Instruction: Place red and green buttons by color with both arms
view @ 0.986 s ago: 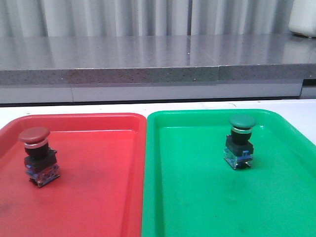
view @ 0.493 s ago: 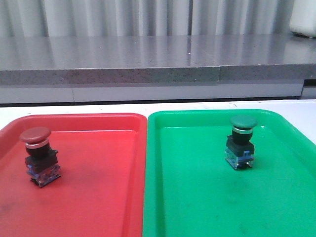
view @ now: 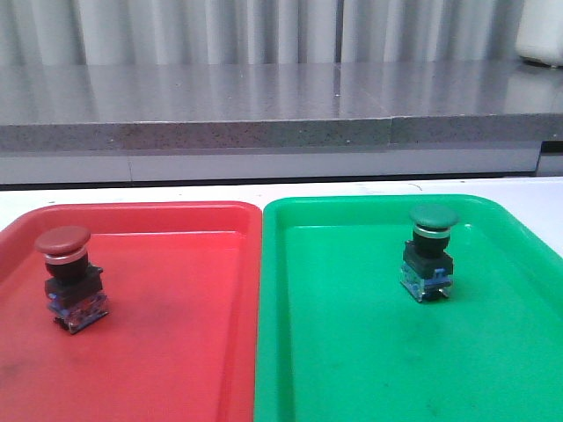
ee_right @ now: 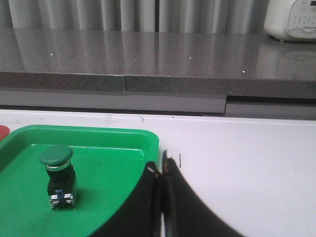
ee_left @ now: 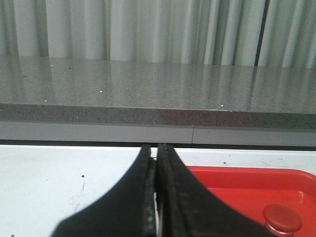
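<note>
Lying side by side on the white table (view: 545, 189), the large red plastic tray (view: 176, 352) and large green plastic tray (view: 352, 369) each carry one switch. The dark red mushroom-head push-button (view: 70, 277) stands upright in the red tray, the green-capped push-button (view: 428, 251) upright in the green. The black left gripper (ee_left: 156, 170) and black right gripper (ee_right: 161, 173) have jaws pressed together, holding nothing.

From the left wrist, the red button (ee_left: 282, 219) shows only its cap; the body runs off the picture's edge. Both trays, red tray (view: 158, 352) and green tray (view: 369, 352), are cropped in front. A white appliance (ee_right: 291, 19) is cut off too.
</note>
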